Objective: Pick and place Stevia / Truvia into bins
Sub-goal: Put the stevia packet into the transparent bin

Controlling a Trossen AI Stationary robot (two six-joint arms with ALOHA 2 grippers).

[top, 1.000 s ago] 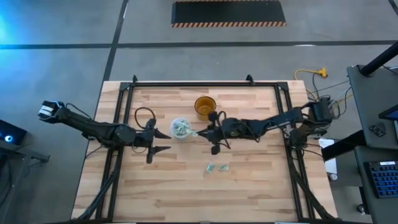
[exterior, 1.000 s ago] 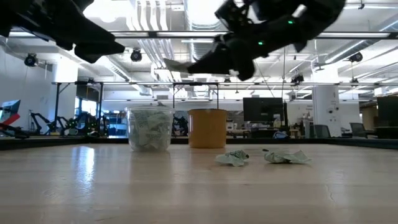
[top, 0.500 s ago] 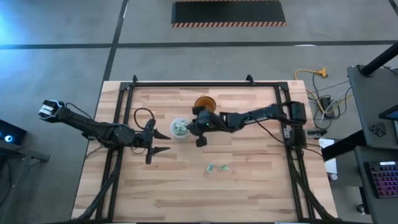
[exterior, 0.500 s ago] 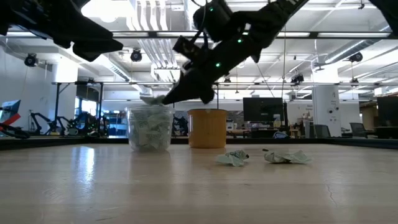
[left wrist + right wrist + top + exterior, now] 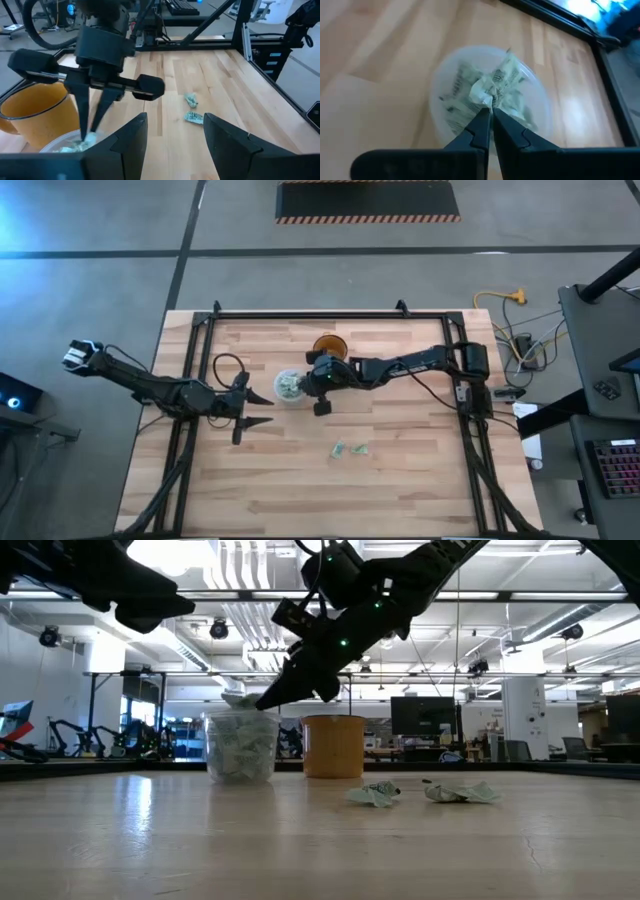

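Note:
A translucent cup (image 5: 289, 387) (image 5: 241, 747), filled with pale green and white sachets (image 5: 462, 85), stands mid-table. An amber cup (image 5: 328, 346) (image 5: 333, 746) stands just behind it to the right. My right gripper (image 5: 301, 386) (image 5: 262, 700) (image 5: 491, 111) hangs over the translucent cup's mouth, shut on one sachet. Two loose sachets (image 5: 338, 449) (image 5: 358, 449) lie flat on the wood nearer the front edge. My left gripper (image 5: 262, 408) (image 5: 175, 135) waits open left of the cups, above the table. My right gripper pinches a crumpled sachet by one end (image 5: 484, 96) between its two fingertips. The fingers slant down from the table's right. The sachet (image 5: 238, 700) sticks out past the tips at the cup's rim, over the pile inside; whether it touches the pile I cannot tell.
A black metal frame (image 5: 330, 314) borders the wooden table at the back and along both sides. Bare wood (image 5: 300, 490) lies in front of the loose sachets and toward the near edge.
My right gripper has carried the sachet toward the table's left and tipped downward, from beside the translucent cup to over its mouth. Over the last half second it has barely moved.

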